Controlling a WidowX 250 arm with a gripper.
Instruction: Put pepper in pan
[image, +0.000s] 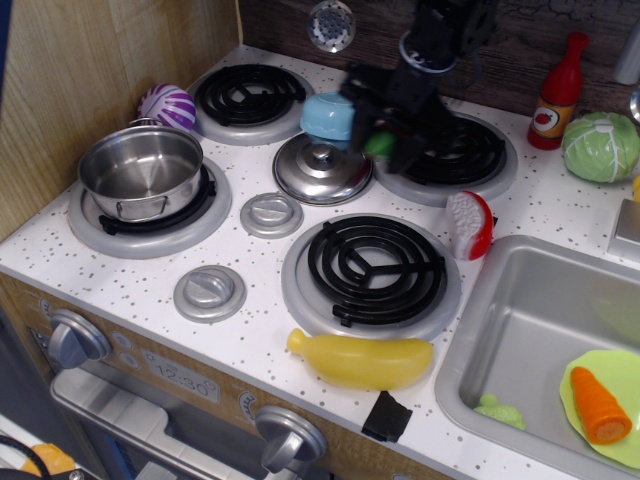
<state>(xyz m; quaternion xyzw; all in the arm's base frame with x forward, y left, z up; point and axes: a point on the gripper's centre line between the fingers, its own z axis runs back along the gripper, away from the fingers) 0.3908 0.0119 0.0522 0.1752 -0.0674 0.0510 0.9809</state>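
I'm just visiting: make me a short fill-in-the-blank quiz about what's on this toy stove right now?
1. The steel pan sits on the front-left burner and is ____ inside.
2. The yellow banana lies at the counter's ____ edge.
3. The orange carrot lies in the ____.
4. The gripper hangs beside the light ____ bowl.

Missing words: empty; front; sink; blue

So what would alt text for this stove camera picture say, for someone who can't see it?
A black robot gripper hangs above the back right burner of a toy stove, with something green at its tip. A steel pan sits empty on the front left burner; a lid, blue bowl and yellow banana lie around.
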